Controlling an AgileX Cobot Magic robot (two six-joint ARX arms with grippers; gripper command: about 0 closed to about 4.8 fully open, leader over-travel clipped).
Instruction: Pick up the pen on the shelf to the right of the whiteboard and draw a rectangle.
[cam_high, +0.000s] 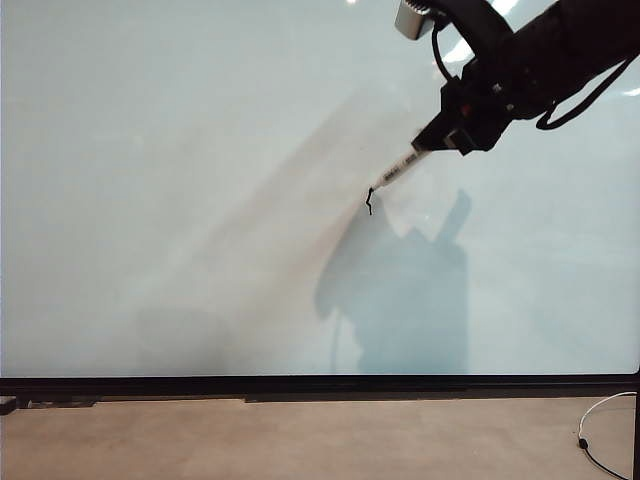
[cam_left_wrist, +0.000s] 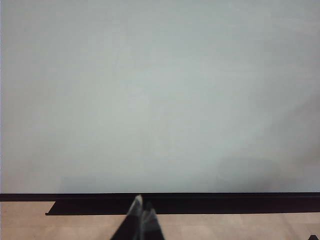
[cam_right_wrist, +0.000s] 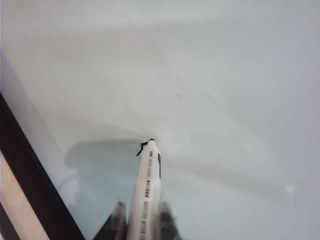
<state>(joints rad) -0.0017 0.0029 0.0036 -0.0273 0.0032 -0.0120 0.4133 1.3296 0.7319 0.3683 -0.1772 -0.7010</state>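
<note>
The exterior view takes in part of the whiteboard (cam_high: 200, 200), its black bottom edge, the tan floor below it and a white cable (cam_high: 600, 425) lying at the lower right corner. The right arm reaches in from the upper right there, and the right claw (cam_high: 432, 143) is closed on the pen (cam_high: 398, 172), which sticks out of it down and to the left. The pen's long axis runs diagonally from the claw to the board, black tip lowest and touching the surface just right of centre. A short, kinked black stroke (cam_high: 369, 202) drops from the tip: only the beginning of the rectangle.

The right wrist view shows what the exterior cannot: the white barrel (cam_right_wrist: 146, 190) clamped between two dark fingers (cam_right_wrist: 116, 222), the small dark print along it, and the tip pressed to the board beside the same stroke (cam_right_wrist: 142, 148).

The left wrist view looks at a bare stretch of whiteboard (cam_left_wrist: 160, 100). The left claw (cam_left_wrist: 141, 210) hangs low, just in front of the bottom edge, well apart from the pen. Its blurred fingertips seem to be pressed together with nothing between them.
</note>
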